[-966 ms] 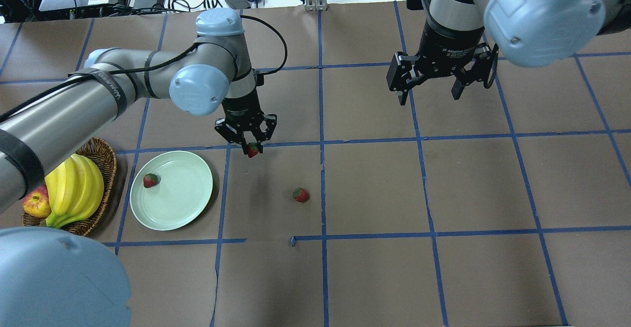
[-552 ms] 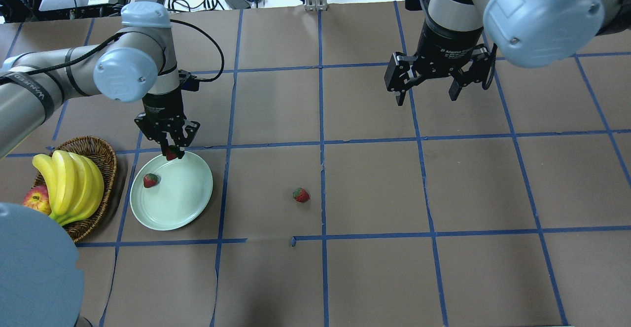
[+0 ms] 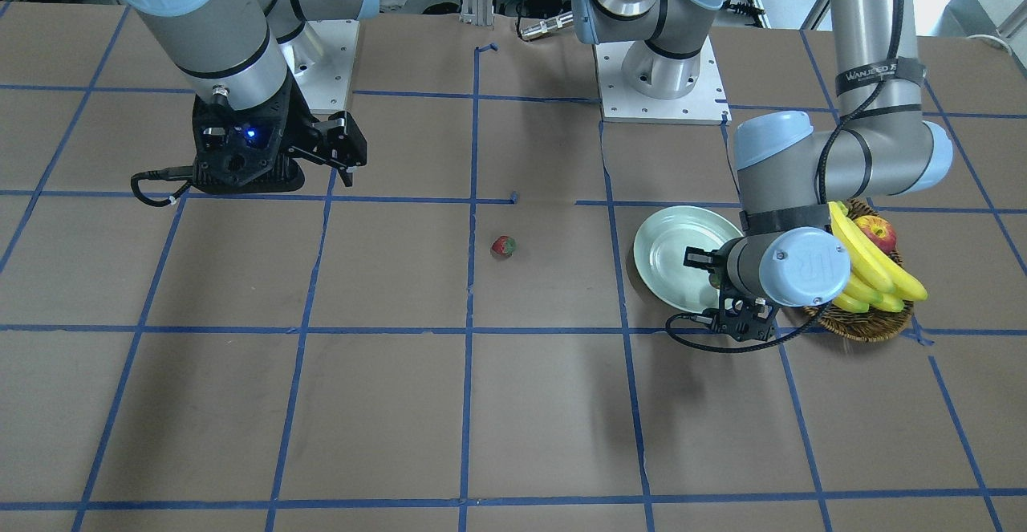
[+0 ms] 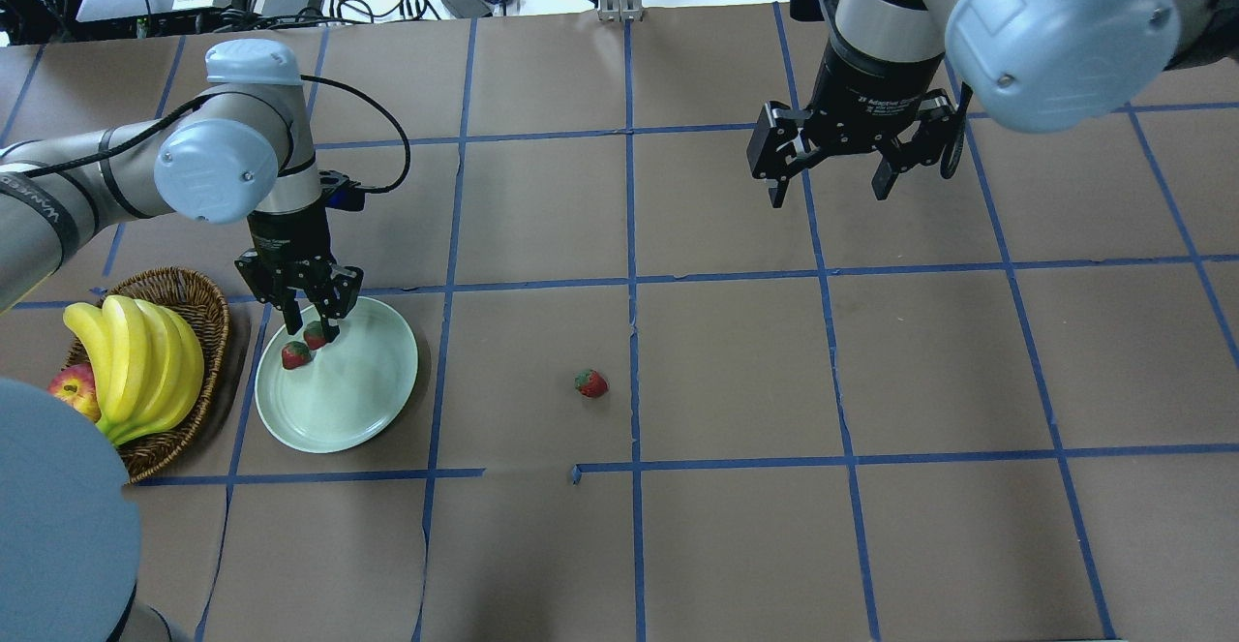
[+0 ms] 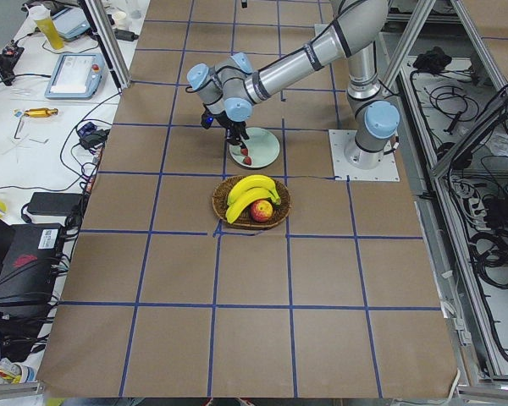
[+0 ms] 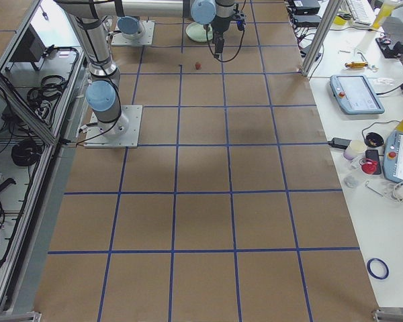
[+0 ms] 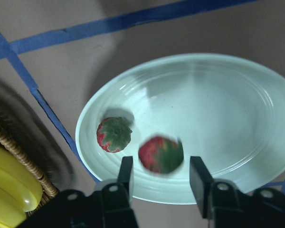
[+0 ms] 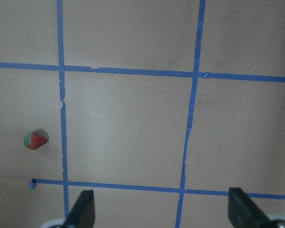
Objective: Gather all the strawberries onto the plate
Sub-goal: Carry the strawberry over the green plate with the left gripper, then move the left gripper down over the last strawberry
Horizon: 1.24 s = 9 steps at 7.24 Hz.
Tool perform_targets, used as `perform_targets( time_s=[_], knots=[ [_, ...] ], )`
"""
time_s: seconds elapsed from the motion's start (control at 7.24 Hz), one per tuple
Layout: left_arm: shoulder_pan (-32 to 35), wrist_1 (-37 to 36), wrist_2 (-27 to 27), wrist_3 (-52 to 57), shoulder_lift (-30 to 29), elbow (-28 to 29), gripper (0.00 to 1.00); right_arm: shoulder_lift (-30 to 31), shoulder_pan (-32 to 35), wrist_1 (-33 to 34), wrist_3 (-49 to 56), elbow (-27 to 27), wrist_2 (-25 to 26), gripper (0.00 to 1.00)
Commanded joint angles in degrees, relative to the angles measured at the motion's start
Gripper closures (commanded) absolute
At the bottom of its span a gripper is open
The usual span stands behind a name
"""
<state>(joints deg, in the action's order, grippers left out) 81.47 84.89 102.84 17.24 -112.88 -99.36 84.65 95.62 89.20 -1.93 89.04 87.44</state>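
Desk check: two strawberries at the plate, one out on the open desk.

The desk (image 4: 736, 371) is papered brown with a blue tape grid. The left arm's strap (image 3: 870, 75) reads "WANJEED". The right wrist's label (image 4: 886, 100) reads "2F Adaptive", the rest unclear. The plate (image 4: 368, 400) sits beside the basket (image 4: 208, 303). The right hand (image 4: 829, 197) hovers wide open and empty. The left hand (image 4: 312, 330) has its fingers parted over the plate, clear of the blurred strawberry (image 7: 160, 154) between them. The second strawberry (image 7: 114, 134) rests in the plate, cap upward. The third strawberry (image 4: 591, 383) lies on bare desk, long axis left-right, cap toward the plate.
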Motion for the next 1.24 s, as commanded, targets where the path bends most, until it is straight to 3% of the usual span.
perform_targets(
  time_s=[0.0, 0.41, 0.55, 0.83, 1.1],
  knots=[
    [2.6, 1.8, -1.1, -1.1, 2.3, 0.8, 0.00, 0.0, 0.0, 0.1, 0.0, -0.1, 0.2, 0.00],
    [13.0, 0.8, -13.7, -22.3, 2.2, 1.6, 0.00, 0.0, -0.3, 0.0, 0.0, -0.5, 0.7, 0.00],
    [15.4, -0.1, -20.4, -26.2, 1.7, 1.5, 0.00, 0.1, -0.3, -0.2, 0.1, -0.5, 0.7, 0.00],
    [18.4, -0.3, -29.9, -29.0, -0.1, 0.3, 0.00, 0.1, -0.3, -0.3, 0.1, -0.5, 0.8, 0.00],
    [19.7, -2.3, -34.9, -29.9, -2.4, -1.3, 0.00, 0.1, -0.3, -0.2, 0.1, -0.3, 0.8, 0.00]
  ],
)
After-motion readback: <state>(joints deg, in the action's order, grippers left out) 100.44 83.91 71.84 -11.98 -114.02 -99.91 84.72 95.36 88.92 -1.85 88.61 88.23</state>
